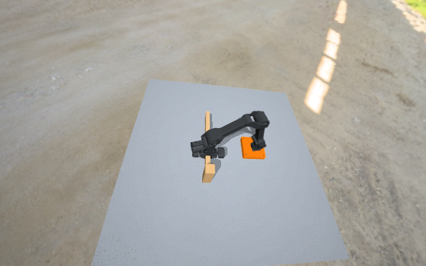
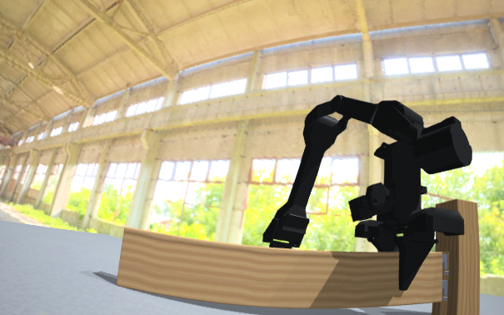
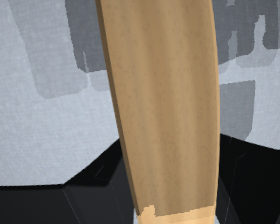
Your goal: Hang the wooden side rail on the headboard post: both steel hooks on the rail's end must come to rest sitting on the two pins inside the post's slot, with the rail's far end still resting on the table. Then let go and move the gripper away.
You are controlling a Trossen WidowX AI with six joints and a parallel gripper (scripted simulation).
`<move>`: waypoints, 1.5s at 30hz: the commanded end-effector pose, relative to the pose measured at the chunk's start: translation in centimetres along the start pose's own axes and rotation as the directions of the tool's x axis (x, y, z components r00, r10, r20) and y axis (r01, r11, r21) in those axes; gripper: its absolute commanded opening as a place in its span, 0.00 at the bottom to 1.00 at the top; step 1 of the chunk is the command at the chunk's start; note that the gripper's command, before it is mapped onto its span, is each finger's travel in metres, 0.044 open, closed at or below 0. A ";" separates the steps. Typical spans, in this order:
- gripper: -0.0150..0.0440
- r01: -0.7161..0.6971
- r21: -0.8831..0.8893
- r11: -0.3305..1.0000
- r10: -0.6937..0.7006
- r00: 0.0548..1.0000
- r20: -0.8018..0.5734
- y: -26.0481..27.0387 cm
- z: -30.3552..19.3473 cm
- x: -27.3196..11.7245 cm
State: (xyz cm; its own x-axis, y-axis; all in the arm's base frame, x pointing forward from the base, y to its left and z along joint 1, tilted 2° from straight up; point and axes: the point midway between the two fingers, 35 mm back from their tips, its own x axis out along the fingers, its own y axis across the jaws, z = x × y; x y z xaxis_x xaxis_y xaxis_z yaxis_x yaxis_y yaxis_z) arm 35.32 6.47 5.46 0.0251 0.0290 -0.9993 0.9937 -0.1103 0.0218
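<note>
Beside the wooden post [image 1: 208, 173] [image 2: 468, 258], the gripper [image 1: 208, 153] [image 2: 409, 267] grips the wooden rail [image 1: 207, 121] [image 2: 222, 271] [image 3: 166, 100] near its hooked end.

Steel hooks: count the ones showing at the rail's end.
2: an upper hook and a lower hook, between rail and post; parts may be hidden.

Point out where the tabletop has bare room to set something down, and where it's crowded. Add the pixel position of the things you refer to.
Bare table [image 1: 173, 211]: the broad stretch before the post [image 1: 208, 173] [image 2: 468, 250], away from the rail, and the strip left of the rail [image 1: 207, 119] [image 2: 222, 271] up to the table's edge. Crowded: around the pincer [image 1: 208, 155] [image 2: 401, 267], closed on the rail beside the post.
</note>
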 end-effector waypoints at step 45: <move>0.25 -0.009 0.002 1.000 0.010 1.000 -0.003 0.2 -0.6 -0.3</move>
State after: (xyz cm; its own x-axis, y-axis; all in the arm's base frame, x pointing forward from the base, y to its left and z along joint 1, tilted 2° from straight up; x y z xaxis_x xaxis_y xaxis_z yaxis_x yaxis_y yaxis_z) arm 35.38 6.88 5.45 0.0240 0.0288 -0.9993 0.9936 -0.1106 0.0207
